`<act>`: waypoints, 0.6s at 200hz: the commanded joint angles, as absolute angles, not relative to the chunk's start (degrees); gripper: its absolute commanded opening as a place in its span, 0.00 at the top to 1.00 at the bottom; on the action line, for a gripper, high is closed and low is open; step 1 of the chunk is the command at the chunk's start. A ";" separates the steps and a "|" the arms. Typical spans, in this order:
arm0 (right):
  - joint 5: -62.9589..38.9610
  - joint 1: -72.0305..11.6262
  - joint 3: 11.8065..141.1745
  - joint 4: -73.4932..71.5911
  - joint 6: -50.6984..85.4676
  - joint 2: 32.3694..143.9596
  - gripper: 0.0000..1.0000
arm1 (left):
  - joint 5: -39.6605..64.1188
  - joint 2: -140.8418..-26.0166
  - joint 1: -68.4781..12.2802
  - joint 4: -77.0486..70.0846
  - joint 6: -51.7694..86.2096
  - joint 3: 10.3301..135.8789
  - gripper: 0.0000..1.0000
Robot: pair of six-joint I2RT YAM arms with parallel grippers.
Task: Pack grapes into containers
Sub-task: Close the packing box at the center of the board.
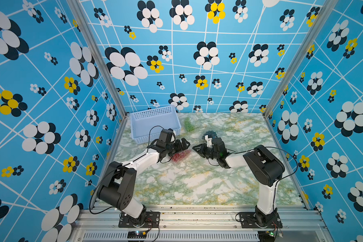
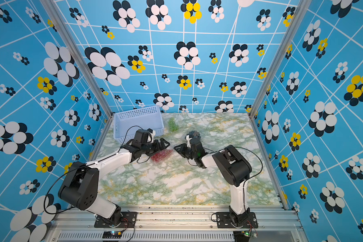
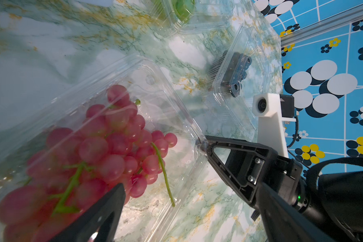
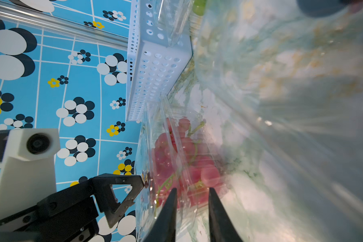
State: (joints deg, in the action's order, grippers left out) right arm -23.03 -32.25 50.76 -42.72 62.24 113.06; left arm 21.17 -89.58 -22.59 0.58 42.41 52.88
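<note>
Just beneath wide-apart left fingers (image 3: 105, 209), red grapes (image 3: 105, 146) in clear container (image 3: 184, 163) (right fingers (image 4: 168, 215) narrowly apart, at its corner).

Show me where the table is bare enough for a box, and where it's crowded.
Free: the near half of the table, between the red grapes and the front rail; also its far right corner, beyond the dark grapes. Crowded: the middle band, from the basket past the green grapes to the red and dark ones.
</note>
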 commanded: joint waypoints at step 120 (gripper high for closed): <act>-21.71 -34.43 51.24 -44.81 63.47 117.19 0.89 | 21.19 -89.49 -21.21 1.14 42.64 48.75 0.00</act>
